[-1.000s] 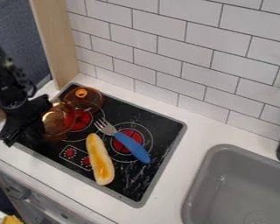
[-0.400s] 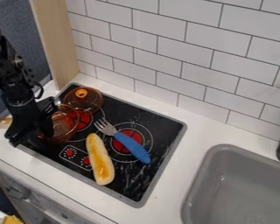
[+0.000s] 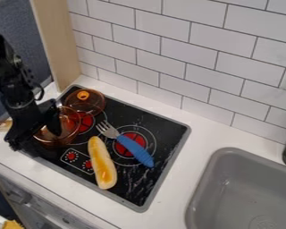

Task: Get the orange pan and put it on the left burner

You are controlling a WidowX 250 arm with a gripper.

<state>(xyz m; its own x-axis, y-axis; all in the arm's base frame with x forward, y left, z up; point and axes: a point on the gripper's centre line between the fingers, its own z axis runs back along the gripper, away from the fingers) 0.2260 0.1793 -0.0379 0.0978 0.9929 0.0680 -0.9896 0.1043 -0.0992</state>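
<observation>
Pan near the left burner, placing not finished

Amber see-through pan [image 3: 68, 134], the orange one by the task, sits at the left end of the black hob [image 3: 146, 120], its right side overlapping the edge of the left burner [image 3: 86, 120]. Much of that burner's red disc lies beyond or under the rim, so I'd call the pan close to its goal but off centre. The claw [image 3: 33, 139] is at the pan's left side and looks open, its two fingers well apart, one of them over the pan's inside. I see no sure grip. Left to do, as I judge it: get hold of the pan, bring it squarely over the burner, let go and clear away.

Just behind the pan is a clear amber lid [image 3: 95, 103] with an orange knob [image 3: 82, 95]; a shift of the pan could nudge it. To the right, a fork with a blue handle [image 3: 133, 149] lies across the right burner [image 3: 130, 135], its tines pointing toward the left burner. Beside it is a long bread roll [image 3: 102, 163]. Farther out come the white worktop [image 3: 193, 152] and the grey sink [image 3: 229, 153].
</observation>
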